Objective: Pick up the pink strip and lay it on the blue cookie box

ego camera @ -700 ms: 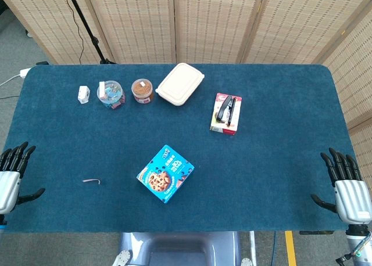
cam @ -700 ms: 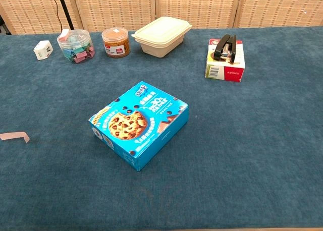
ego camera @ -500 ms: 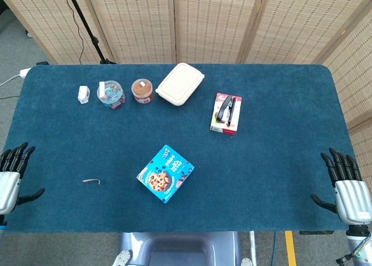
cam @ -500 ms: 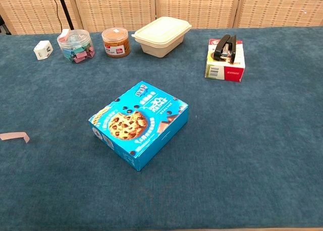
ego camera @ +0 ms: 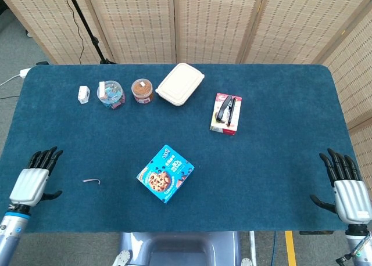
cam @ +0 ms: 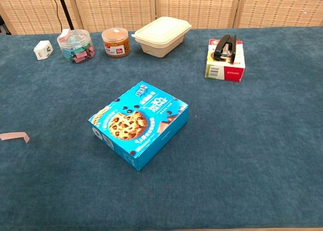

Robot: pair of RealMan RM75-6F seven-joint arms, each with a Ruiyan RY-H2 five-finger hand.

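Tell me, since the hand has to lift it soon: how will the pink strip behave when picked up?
The pink strip looks thin and stands on its edge on the cloth, so it is probably light and floppy. One end curls, hinting that it bends easily. Pinching it off the soft surface may be fiddly for the left hand.

I'm facing woven folding screens (ego camera: 192, 22) behind my blue-carpeted table (ego camera: 279, 161); grey floor (ego camera: 17, 51) at its left edge.

The table (cam: 262, 140) is wearing a matt, napped dark-blue cloth. At its centre, the blue cookie box (cam: 139, 122) is showing glossy printed cardboard. Behind that box, the lidded container (cam: 162, 36) is presenting smooth, matt cream plastic.
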